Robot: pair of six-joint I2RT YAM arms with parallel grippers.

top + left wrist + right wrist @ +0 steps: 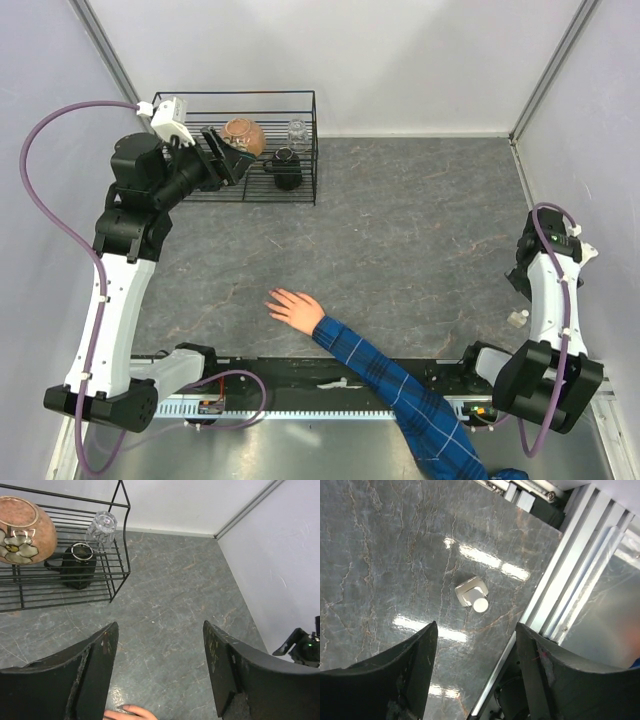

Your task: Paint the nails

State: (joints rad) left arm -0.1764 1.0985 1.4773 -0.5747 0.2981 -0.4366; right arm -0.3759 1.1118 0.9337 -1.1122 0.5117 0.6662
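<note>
Bare hand (pixel 295 308) lies flat on the grey desk (pixel 420 210) near the front edge, about 6 o'clock from desk centre in the top view, its digits spread toward 10 o'clock. Blue plaid sleeve (pixel 392 388) runs off toward 5 o'clock. The nails (pixel 272 298) are at the tips of that hand but too small to make out; no polish can be judged. Left gripper (pixel 160 650) is raised at the far left, about 10 o'clock, just beside the black wire rack (pixel 312 150) and well apart from the hand. Its fingers (pixel 97 660) are spread wide, nothing between them. In the left wrist view a bit of the hand peeks in at the bottom edge. The rack holds a brown flowered bowl (pixel 243 136), a black mug (pixel 285 168) and a clear glass (pixel 297 131). Right gripper (pixel 475 650) is at the right side, about 4 o'clock, with its fingers (pixel 415 665) also apart and empty, hovering over a small white bottle with white cap (pixel 472 596). The bottle stands on the desk near the right rail, not touched.
</note>
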